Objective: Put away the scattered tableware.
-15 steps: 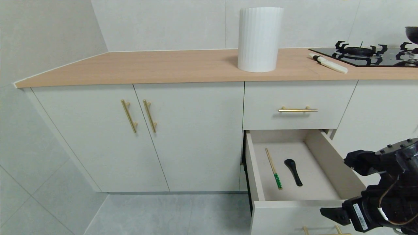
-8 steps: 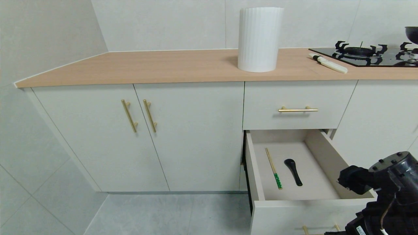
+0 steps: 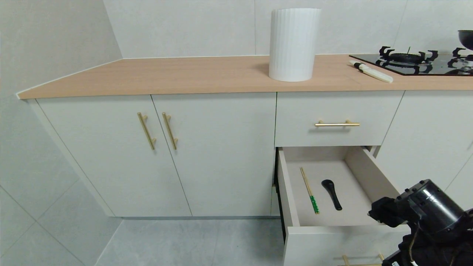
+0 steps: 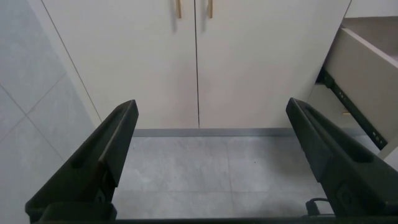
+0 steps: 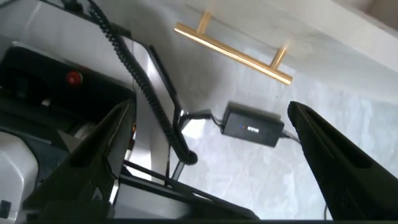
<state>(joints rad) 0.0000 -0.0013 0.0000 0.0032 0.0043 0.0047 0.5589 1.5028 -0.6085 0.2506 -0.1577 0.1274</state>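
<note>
Open drawer (image 3: 369, 177) holds chopsticks (image 3: 309, 190) and spoon (image 3: 331, 194) lying front-to-back, spoon bowl rearward; left gripper (image 4: 211, 111) and right gripper (image 5: 208, 124) jaws gape wide.

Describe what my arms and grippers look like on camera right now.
The left gripper and right gripper each have two matte black, wedge-shaped fingers that taper to the tips, unmarked. In the head view the right arm is black too: a glossy cylindrical joint housing dotted with small screws, thin cables below it.
</note>
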